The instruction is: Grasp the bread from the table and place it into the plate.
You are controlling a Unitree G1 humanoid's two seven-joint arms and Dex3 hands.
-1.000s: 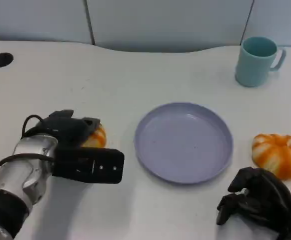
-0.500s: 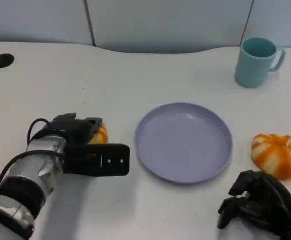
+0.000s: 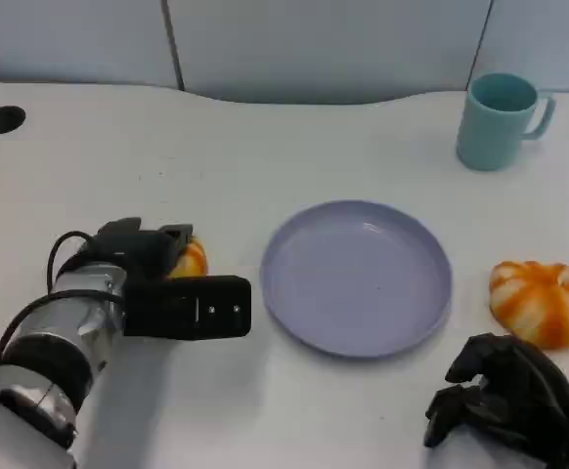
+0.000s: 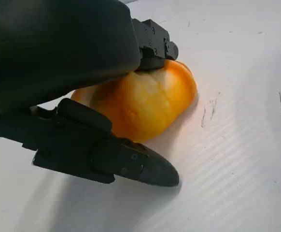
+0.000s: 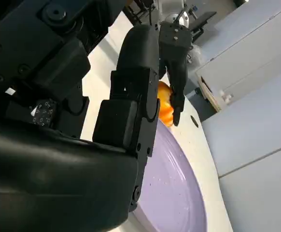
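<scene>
Left robot hand [image 3: 157, 278] open; right robot hand [image 3: 504, 396] curled.

White table [image 3: 265, 147] bears plate [image 3: 356, 278], breads [image 3: 544, 301], mug [image 3: 500, 119].

left hand [image 3: 157, 283] | shifted toward plate [image 3: 356, 278] | covers more of bread [image 3: 189, 260]

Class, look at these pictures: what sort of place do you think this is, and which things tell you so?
Probably a robot test bench laid out like a dining table: a white table with cable holes, plain grey panels behind it, and tableware on it, a purple plate, a teal mug and bread.
</scene>
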